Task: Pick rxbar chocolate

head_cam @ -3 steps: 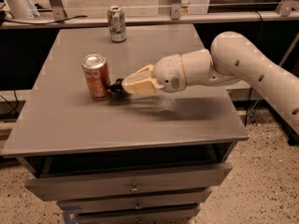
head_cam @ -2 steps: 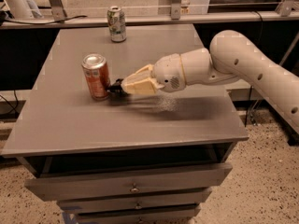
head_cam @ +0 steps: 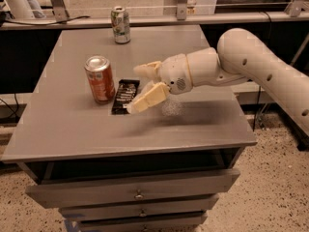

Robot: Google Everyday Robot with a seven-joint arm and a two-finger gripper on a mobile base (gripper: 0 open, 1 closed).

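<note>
The rxbar chocolate (head_cam: pixel 121 96), a flat black wrapper with pale lettering, lies on the grey table (head_cam: pixel 193 124) just right of a red can (head_cam: pixel 100 79). My gripper (head_cam: pixel 134 89) reaches in from the right on the white arm (head_cam: pixel 241 62). It is open, with one cream finger (head_cam: pixel 147 70) above the bar's far end and the other finger (head_cam: pixel 147 98) over its right edge. The bar rests on the table between the fingertips, its right side partly hidden by the lower finger.
A green-white can (head_cam: pixel 120 24) stands at the table's far edge. Drawers (head_cam: pixel 140 195) sit under the tabletop. A rail and metal frame legs (head_cam: pixel 58 4) run behind the table. Speckled floor lies to the right.
The fingers stand farther apart than before, and more of the black bar shows lying flat beside the red can. The arm has stayed roughly in place.
</note>
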